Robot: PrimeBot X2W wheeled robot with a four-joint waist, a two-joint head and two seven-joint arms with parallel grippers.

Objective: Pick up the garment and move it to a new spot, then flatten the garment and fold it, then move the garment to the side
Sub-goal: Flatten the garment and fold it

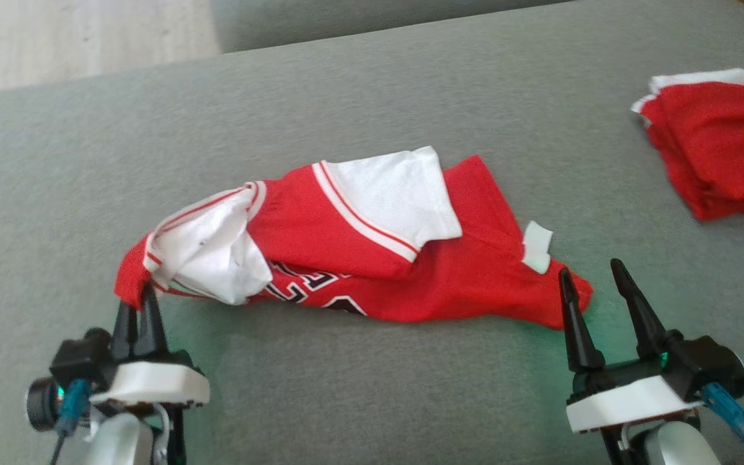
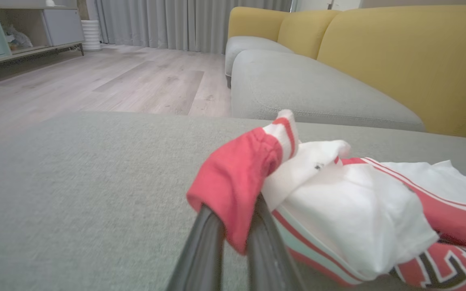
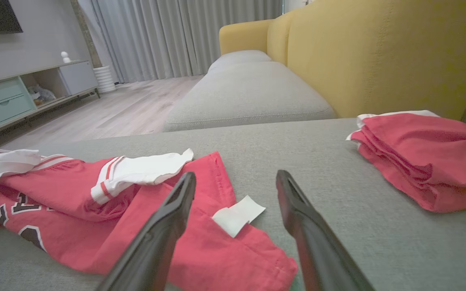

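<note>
Grey cushion [image 1: 372, 97] carries the crumpled red garment [image 1: 372, 258], my left end effector [image 1: 141, 300] clamped on its left end, my right end effector [image 1: 590, 268] spread apart at its right corner; I judge pickup in hand, next needing that corner gripped.

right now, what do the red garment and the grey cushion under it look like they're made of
The garment looks like soft matte knit, perhaps cotton: it droops and creases limply. The grey cushion looks like matte woven upholstery, with a fine speckled weave.

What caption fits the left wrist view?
Left hand pinches a red edge of the garment on the grey cushion.
</note>
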